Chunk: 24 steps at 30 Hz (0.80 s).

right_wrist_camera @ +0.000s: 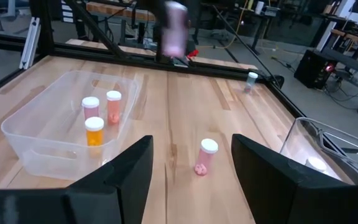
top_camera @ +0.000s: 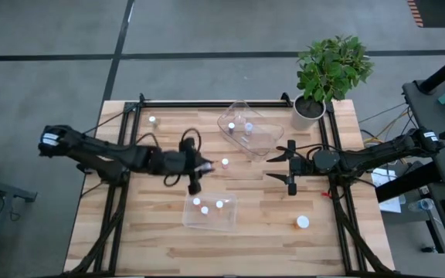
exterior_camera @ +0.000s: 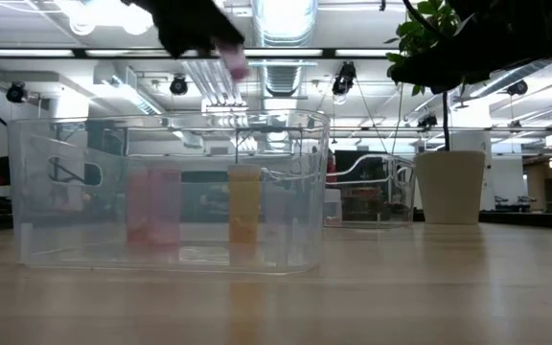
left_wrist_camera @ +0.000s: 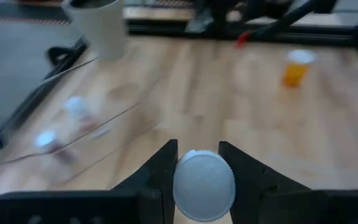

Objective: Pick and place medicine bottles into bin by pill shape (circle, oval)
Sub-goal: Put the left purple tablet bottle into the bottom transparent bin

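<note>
My left gripper is shut on a small pinkish medicine bottle with a white cap. It holds the bottle in the air just beyond the near clear bin, and the bottle also shows in the right wrist view. The near bin holds three bottles. The far clear bin holds two bottles. One pinkish bottle stands on the table between the grippers. My right gripper is open and empty at the table's right. My left gripper pinches the bottle between its two fingers at the sides of the white cap. The fingers slant down from the table's left. The bottle stands upright in the hold with its cap up and its pinkish body below, lifted clear of the table.
A larger orange bottle stands near the table's front right. A small bottle stands at the far left. A potted plant stands at the far right corner. Bare wood lies between the bins and along the front.
</note>
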{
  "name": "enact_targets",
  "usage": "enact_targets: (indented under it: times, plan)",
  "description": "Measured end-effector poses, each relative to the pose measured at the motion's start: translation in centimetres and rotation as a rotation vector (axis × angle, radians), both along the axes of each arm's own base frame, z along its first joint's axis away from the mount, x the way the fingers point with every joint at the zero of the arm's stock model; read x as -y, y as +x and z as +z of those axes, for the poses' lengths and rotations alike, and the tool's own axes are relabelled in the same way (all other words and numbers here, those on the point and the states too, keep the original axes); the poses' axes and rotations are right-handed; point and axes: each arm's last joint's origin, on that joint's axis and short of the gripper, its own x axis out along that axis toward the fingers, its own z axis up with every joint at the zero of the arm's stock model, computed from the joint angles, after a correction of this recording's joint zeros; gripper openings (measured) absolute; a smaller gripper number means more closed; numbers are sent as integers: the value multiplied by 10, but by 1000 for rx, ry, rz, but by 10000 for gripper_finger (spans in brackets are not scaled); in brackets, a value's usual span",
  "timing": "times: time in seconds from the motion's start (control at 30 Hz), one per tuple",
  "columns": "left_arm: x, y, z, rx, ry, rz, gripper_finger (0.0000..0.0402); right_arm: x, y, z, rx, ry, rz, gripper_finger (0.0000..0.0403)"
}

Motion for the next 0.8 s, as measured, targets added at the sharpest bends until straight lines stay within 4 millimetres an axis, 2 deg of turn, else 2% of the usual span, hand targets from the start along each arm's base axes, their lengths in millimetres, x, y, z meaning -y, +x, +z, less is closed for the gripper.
enact_targets:
  times: [0.07,0.2,0.33,0.53,0.67,0.8]
  plan:
    - [15,4,8,27,-24,-36,81,0,0,0,0,0,0,209]
    - [37,11,10,10,-74,-71,81,0,0,0,0,0,0,209]
    - [52,22,-4,-166,-93,-55,81,0,1,0,-1,5,-1,209]
    - [79,45,-28,-388,-22,-114,81,0,2,-2,-7,6,-1,209]
    - [93,55,-26,-455,-2,-141,81,0,2,-2,-7,8,-2,209]
    - [105,62,-21,-409,-24,-179,81,0,2,-2,-7,7,-2,209]
